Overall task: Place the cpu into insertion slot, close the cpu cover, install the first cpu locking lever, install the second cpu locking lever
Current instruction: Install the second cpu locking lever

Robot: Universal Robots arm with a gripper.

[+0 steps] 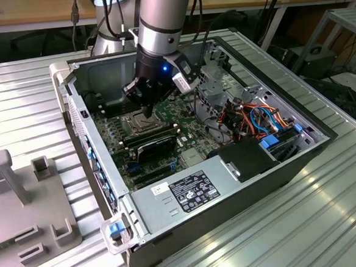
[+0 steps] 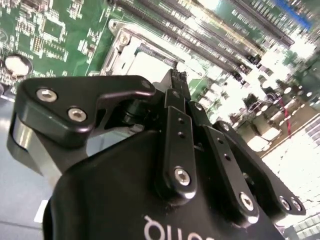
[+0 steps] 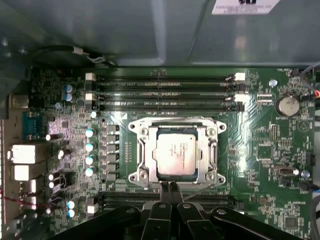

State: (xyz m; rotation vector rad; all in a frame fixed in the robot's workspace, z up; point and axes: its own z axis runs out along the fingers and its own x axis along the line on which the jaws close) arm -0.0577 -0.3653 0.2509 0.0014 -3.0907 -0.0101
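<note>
surface [image 1: 331, 220]: ribbed metal, lying under everything | open computer case [image 1: 243, 190] sitting on it | grey holder block [image 1: 24, 205] resting at the exterior view's left

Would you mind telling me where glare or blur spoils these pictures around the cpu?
In the first wrist view the cpu is fairly clear, with glints on the cover frame; in the second wrist view the board beyond the gripper is washed out by glare; in the exterior view the gripper shades the socket.
</note>
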